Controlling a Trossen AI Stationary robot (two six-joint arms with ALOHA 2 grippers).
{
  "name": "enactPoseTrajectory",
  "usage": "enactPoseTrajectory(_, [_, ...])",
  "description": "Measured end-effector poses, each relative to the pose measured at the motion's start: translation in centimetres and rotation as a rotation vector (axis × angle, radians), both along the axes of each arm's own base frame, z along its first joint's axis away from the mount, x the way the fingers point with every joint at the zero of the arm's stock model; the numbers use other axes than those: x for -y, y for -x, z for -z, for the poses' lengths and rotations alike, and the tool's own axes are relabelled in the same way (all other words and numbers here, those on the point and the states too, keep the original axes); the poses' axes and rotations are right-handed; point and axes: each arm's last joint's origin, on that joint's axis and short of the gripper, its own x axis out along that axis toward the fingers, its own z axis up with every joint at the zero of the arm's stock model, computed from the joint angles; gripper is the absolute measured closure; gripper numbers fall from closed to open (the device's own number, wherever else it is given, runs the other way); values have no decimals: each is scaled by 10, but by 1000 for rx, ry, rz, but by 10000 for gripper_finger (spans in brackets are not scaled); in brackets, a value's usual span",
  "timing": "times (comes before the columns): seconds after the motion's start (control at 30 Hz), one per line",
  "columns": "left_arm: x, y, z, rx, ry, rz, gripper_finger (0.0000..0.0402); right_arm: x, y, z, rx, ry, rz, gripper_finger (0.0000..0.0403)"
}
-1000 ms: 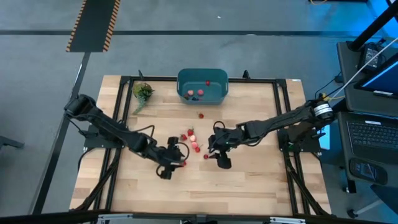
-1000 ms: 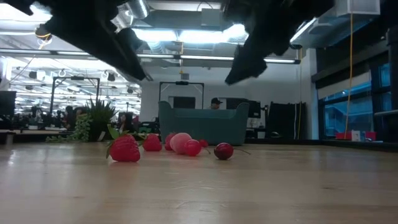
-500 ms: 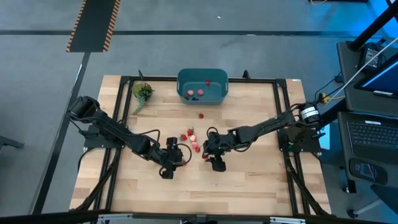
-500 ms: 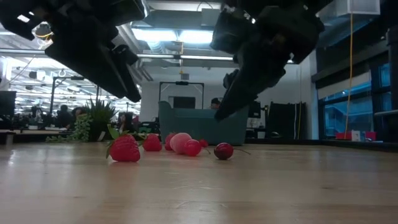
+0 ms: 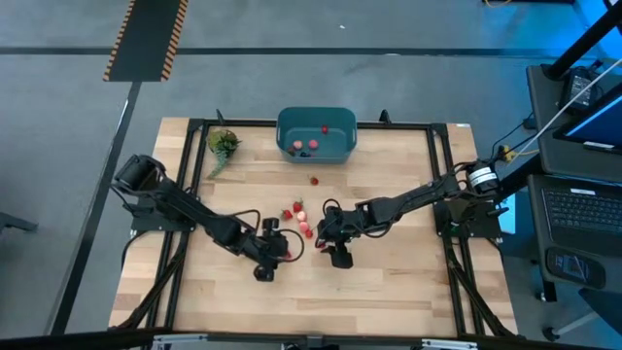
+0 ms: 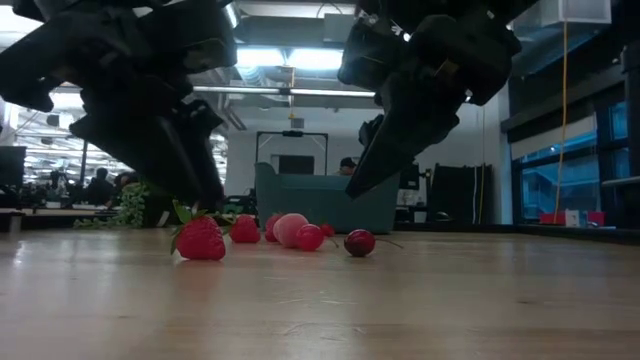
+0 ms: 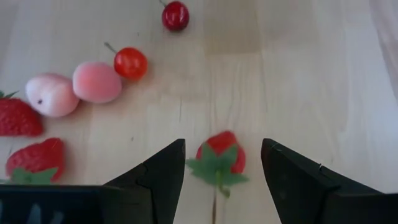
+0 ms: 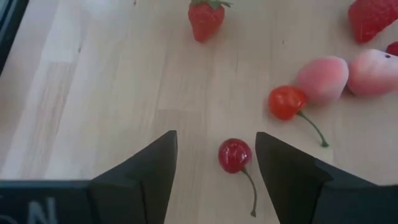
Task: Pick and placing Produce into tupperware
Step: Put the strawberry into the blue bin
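Several small red produce pieces (image 5: pixel 299 216) lie loose on the wooden table. The teal tupperware (image 5: pixel 316 134) stands at the far middle with a few pieces inside. My left gripper (image 7: pixel 222 149) is open, slanting down, with a green-topped strawberry (image 7: pixel 221 155) lying on the table between its fingers. In the low view its fingers (image 6: pixel 195 185) hang just above that strawberry (image 6: pixel 200 240). My right gripper (image 8: pixel 216 140) is open too, one finger on each side of a dark cherry (image 8: pixel 235 154). It stands clear above the cherry (image 6: pixel 360 242).
A green leafy bunch (image 5: pixel 223 144) lies at the far left. One red piece (image 5: pixel 314 179) sits alone just in front of the tub. Two pinkish pieces (image 7: pixel 74 87) and a stemmed cherry (image 7: pixel 130 62) lie between the grippers and the tub. Bare wood stretches along the near edge.
Both grippers have sunk toward the table, keeping their fingers as wide apart as before. My left one came down over the strawberry. My right one also came down over the dark cherry, then stopped. No produce has moved.
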Motion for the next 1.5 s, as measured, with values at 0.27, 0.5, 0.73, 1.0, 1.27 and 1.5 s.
enactPoseTrajectory(0.27, [1, -4, 10, -12, -17, 7, 198, 0, 0, 0, -1, 0, 0, 184])
enactPoseTrajectory(0.5, [3, -8, 31, -52, -55, -4, 198, 0, 0, 0, -4, 0, 1, 184])
enactPoseTrajectory(0.73, [3, -9, 33, -52, -59, -4, 198, 0, 0, 0, -4, -1, 3, 184])
enactPoseTrajectory(1.0, [3, -8, 33, -50, -55, -7, 212, 0, 0, 0, -4, 0, 1, 184])
enactPoseTrajectory(1.27, [3, -9, 32, -46, -56, -12, 269, 0, 0, 0, -4, 1, 1, 184])
enactPoseTrajectory(1.5, [2, -8, 29, -42, -69, -12, 269, 0, 1, 0, -8, -1, 4, 184])
